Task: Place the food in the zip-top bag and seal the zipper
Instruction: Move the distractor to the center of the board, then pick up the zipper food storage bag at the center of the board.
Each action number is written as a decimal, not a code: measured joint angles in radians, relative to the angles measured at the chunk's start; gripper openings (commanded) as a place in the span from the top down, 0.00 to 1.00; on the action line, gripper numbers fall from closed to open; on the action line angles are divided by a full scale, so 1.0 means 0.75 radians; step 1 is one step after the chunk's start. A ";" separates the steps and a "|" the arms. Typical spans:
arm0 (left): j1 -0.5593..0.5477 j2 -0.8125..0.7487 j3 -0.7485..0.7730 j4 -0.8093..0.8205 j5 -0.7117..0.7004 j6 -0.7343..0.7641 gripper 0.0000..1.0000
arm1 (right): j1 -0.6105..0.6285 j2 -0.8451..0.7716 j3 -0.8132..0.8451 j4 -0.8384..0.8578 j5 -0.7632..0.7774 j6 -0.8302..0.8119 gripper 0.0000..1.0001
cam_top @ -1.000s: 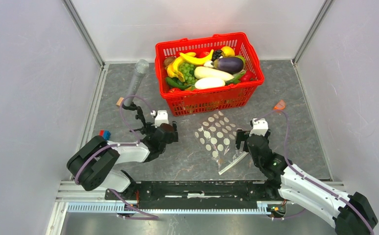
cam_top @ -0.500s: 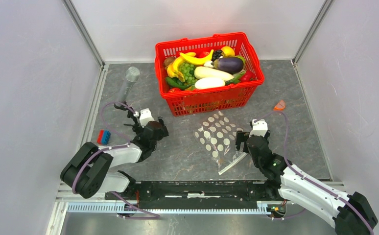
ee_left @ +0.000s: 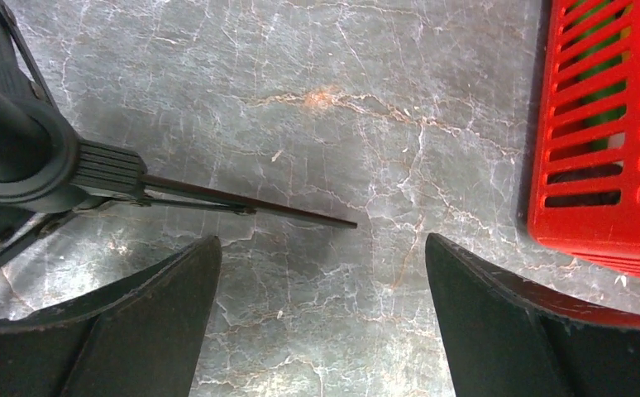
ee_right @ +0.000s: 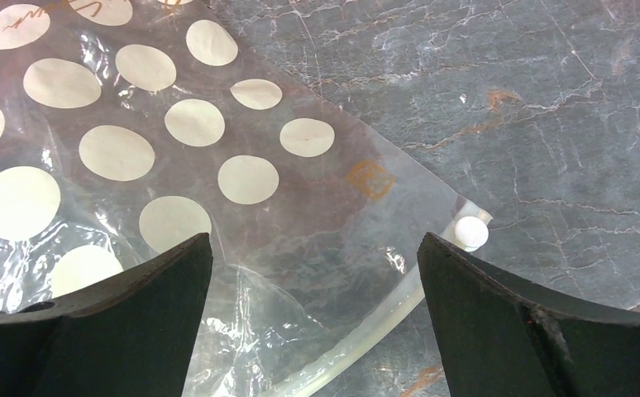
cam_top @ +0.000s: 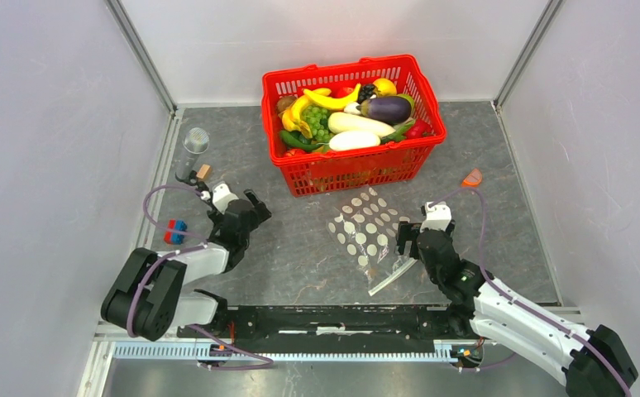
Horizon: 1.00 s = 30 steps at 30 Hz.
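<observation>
The worktop [cam_top: 300, 265] is being shown in grey marbling, veined with white and rust. The basket [cam_top: 358, 169] at its far edge is being rendered in red, slotted throughout. The food [cam_top: 354, 141] inside is being presented in mixed colours: yellow banana [cam_top: 329, 101], green grapes [cam_top: 317, 122], white radish [cam_top: 358, 124], dark purple aubergine [cam_top: 385, 108]. The zip-top bag [cam_top: 366, 227] is being displayed as clear film patterned with rows of white round dots and a gold emblem [ee_right: 370, 178]; its zipper [ee_right: 374, 327] is being seen as whitish-clear. An orange wedge [cam_top: 471, 177] near the right edge and a blue-and-red block [cam_top: 174, 229] near the left edge are being shown.
</observation>
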 measured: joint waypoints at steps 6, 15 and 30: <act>0.108 0.011 -0.001 0.050 0.102 -0.055 0.00 | 0.000 -0.021 0.000 -0.001 -0.017 -0.001 0.02; 0.198 0.064 0.006 0.146 0.234 -0.075 0.00 | -0.002 -0.046 0.004 -0.076 -0.003 -0.001 0.02; 0.041 -0.160 -0.085 0.019 0.546 0.003 0.01 | -0.245 -0.284 0.035 -0.284 -0.041 0.145 0.22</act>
